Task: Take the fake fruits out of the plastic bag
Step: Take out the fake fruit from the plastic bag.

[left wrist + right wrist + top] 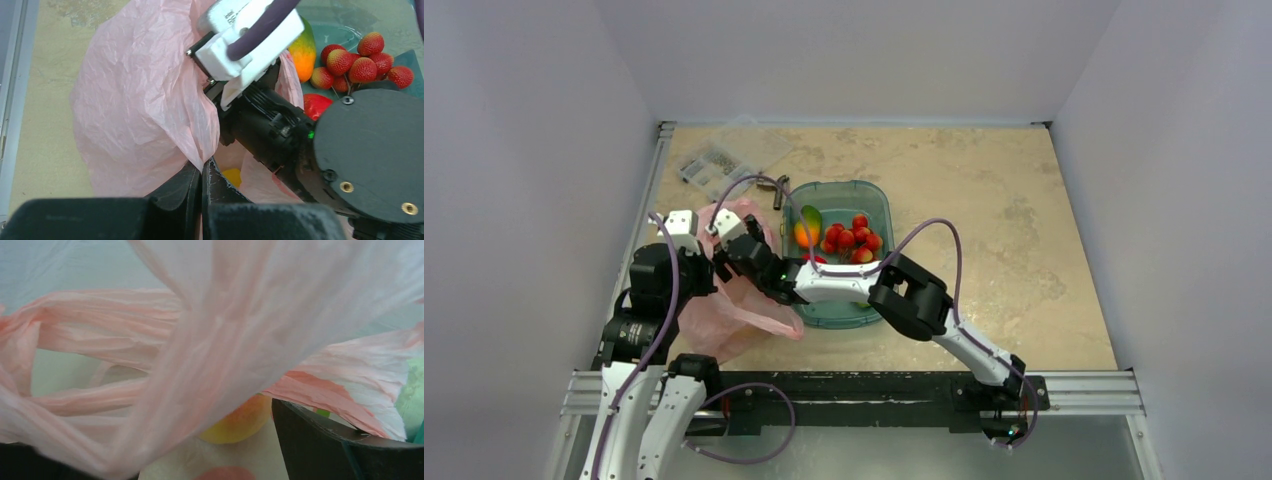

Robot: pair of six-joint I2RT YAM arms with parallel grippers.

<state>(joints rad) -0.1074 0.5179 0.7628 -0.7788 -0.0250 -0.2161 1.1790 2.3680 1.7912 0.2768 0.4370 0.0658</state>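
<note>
One edge of the pink plastic bag is pinched tight in the left gripper. The right gripper is inside the bag, fingers apart, by a peach-orange fruit. A bunch of red fruits sits in the teal tub.

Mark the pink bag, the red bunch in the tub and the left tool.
pink bag (pixel 135 100), left wrist view, crinkled side wall.
red bunch (pixel 362 69), left wrist view, middle fruit.
left tool (pixel 202 170), left wrist view, where its fingertips pinch the film's edge.
</note>
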